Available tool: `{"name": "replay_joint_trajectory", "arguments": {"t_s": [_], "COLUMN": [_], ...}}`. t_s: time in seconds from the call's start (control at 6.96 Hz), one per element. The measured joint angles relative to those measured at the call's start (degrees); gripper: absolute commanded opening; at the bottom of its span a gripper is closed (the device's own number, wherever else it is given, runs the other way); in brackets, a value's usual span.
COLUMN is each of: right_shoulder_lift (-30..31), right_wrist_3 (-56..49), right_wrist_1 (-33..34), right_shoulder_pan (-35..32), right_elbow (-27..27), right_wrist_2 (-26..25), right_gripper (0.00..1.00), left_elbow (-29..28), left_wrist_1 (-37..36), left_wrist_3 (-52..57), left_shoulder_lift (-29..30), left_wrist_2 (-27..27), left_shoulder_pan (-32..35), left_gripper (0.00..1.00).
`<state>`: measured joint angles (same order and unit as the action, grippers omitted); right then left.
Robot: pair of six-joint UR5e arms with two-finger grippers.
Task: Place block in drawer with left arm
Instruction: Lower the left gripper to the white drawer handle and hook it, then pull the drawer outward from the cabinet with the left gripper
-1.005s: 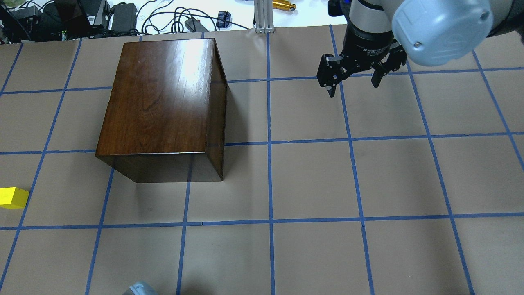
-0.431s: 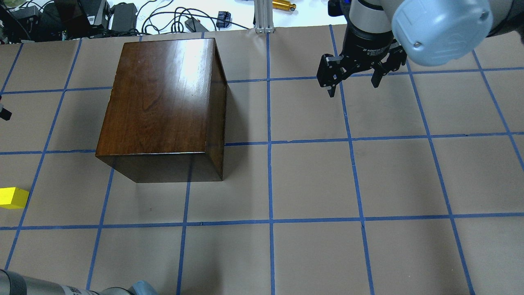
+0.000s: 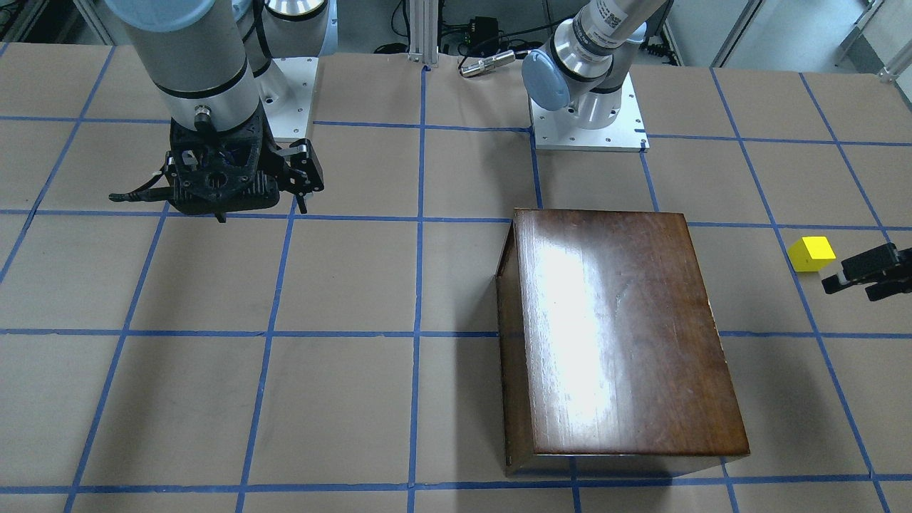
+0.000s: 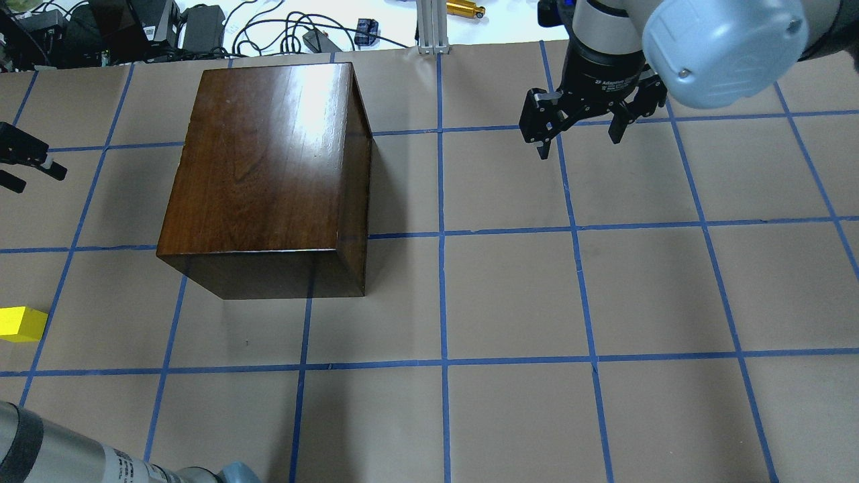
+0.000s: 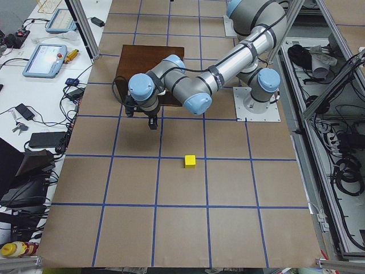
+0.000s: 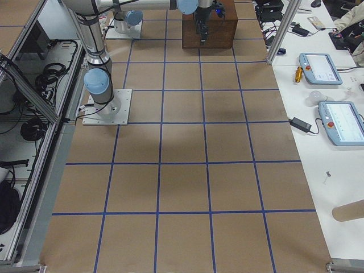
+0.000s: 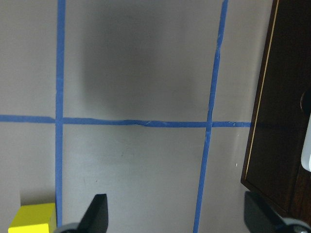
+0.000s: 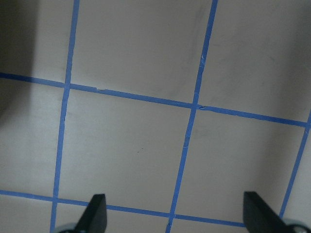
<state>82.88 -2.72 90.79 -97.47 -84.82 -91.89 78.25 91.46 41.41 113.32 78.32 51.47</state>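
The small yellow block (image 4: 20,323) lies on the table at the far left of the overhead view; it also shows in the front view (image 3: 812,253), the left side view (image 5: 190,161) and the left wrist view (image 7: 31,218). My left gripper (image 4: 20,157) is open and empty. It hovers between the block and the dark brown wooden box (image 4: 268,154), beyond the block, and shows at the front view's right edge (image 3: 866,274). The drawer's pale tray shows in no view; the box looks closed. My right gripper (image 4: 580,131) is open and empty, far right of the box.
The left arm's forearm (image 4: 74,459) crosses the overhead view's bottom left corner. Cables and power bricks (image 4: 201,27) lie beyond the table's far edge. The table (image 4: 510,295) is brown paper with blue tape lines. The two arm bases (image 3: 588,114) stand at its near edge.
My left gripper has come into the overhead view from the left edge, and its forearm now shows at the bottom left. The block, the box and the right arm have not moved.
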Motion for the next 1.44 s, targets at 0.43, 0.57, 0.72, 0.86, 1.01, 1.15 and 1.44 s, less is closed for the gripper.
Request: {"name": "replay_joint_trajectory", "arguments": {"t_s": [0.43, 0.57, 0.72, 0.86, 1.01, 1.15, 1.44], "right_shoulder_lift": [0.0, 0.0, 0.0, 0.0, 0.0, 0.0, 0.0], "right_wrist_3": [0.02, 0.01, 0.02, 0.06, 0.08, 0.07, 0.03], "right_wrist_1": [0.0, 0.0, 0.0, 0.0, 0.0, 0.0, 0.0], "right_shoulder_pan": [0.0, 0.0, 0.0, 0.0, 0.0, 0.0, 0.0], "right_elbow": [0.0, 0.0, 0.0, 0.0, 0.0, 0.0, 0.0], "right_wrist_2": [-0.04, -0.04, -0.04, -0.02, 0.0, -0.02, -0.02], "right_gripper": [1.0, 1.0, 1.0, 1.0, 1.0, 1.0, 1.0], "left_elbow": [-1.12, -1.17, -1.1, -0.87, -0.49, 0.0, 0.68], "left_wrist_1": [0.03, 0.09, 0.3, 0.72, 1.01, 1.06, 0.98], "left_wrist_3": [2.0, 1.98, 1.4, 0.43, -0.12, -0.29, -0.56], "left_shoulder_lift": [4.16, 5.07, 5.72, 6.16, 6.49, 6.95, 8.11], "left_wrist_2": [-5.54, -7.15, -9.39, -12.09, -13.39, -13.79, -13.94], "left_shoulder_pan": [5.03, 6.39, 7.29, 7.69, 7.84, 7.84, 8.36], "left_gripper": [1.0, 1.0, 1.0, 1.0, 1.0, 1.0, 1.0]}}
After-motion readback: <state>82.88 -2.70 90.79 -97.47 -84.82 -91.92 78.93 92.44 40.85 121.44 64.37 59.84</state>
